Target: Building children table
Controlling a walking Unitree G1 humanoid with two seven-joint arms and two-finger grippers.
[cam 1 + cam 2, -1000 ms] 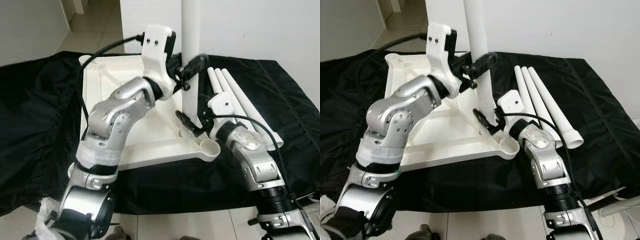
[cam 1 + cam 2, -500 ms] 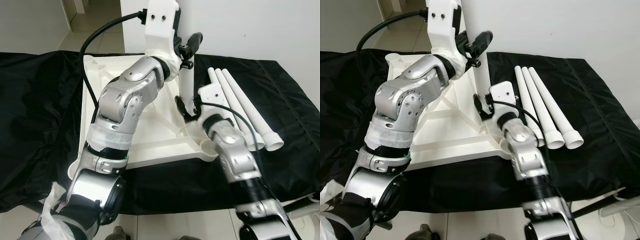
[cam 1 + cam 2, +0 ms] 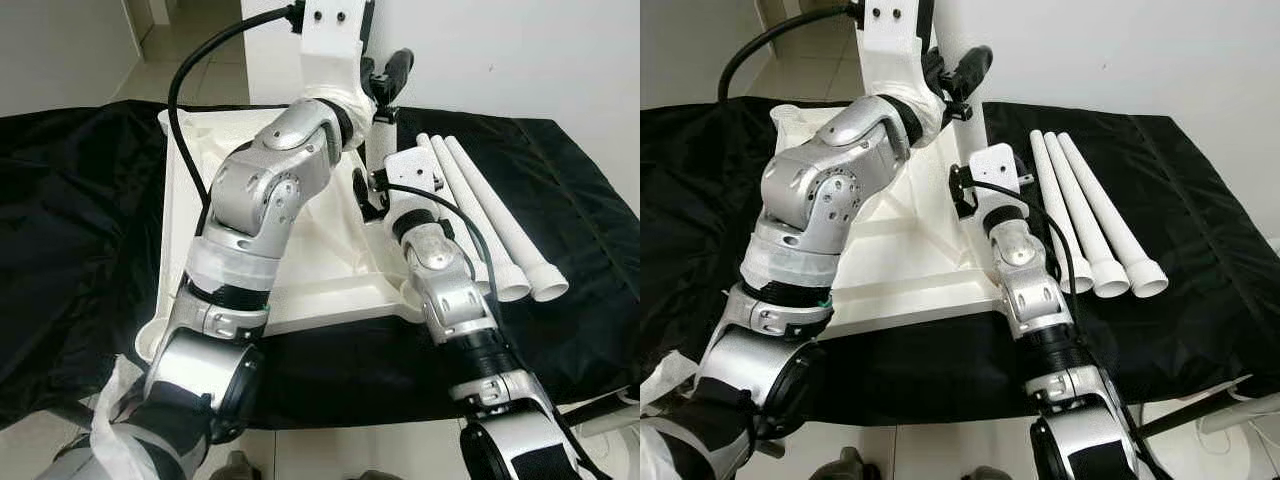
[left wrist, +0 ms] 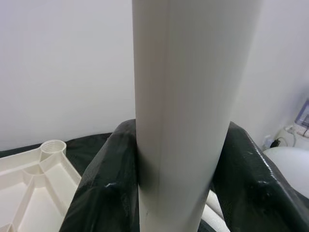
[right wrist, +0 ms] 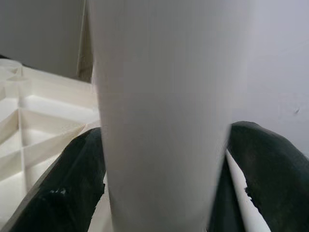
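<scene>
- Presently, white tabletop [image 3: 330, 270]: lying underside up on the black cloth [image 3: 80, 230], ribs showing.
- Upright white table leg [image 4: 186, 96]: standing at the tabletop's near right part.
- Left pincer [image 3: 385, 85]: clenched on the leg, high up.
- Right pincer [image 3: 368, 190]: open around the same leg lower down, near the tabletop.
- Three spare legs [image 3: 1090, 220]: side by side on the cloth, right of the tabletop.

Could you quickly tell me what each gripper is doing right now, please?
Left gripper: shut on the upright white table leg.
Right gripper: open around the same leg, lower down.
</scene>
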